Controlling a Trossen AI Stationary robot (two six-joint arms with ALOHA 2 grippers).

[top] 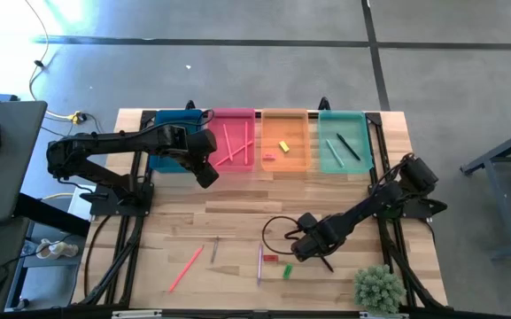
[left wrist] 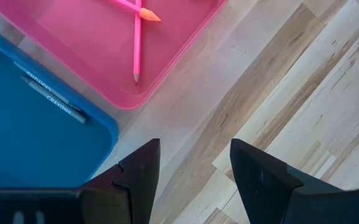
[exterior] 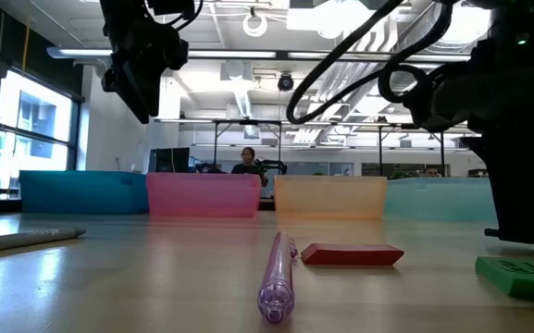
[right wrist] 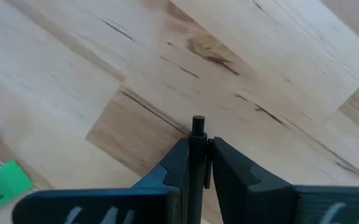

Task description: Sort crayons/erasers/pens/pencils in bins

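Four bins stand in a row at the far edge: teal, pink with pencils, orange with a yellow eraser, mint with pens. On the near wood lie a pink pencil, a clear purple pen, a red eraser and a green eraser. My right gripper points down beside them, shut on a black pen. My left gripper hangs open over the wood by the teal and pink bins, holding nothing. My right gripper pinches the black pen between its two fingers, coming from above with the fingers pointing down. The pen's end sticks out a little past the fingertips. Whether the pen rests on the wood or hangs just clear of it, I cannot tell.
A thin grey stick lies near the pink pencil. A small green plant stands at the near right corner. A black cable loop hangs by the right arm. Bare wood spreads between the bins and the near items.
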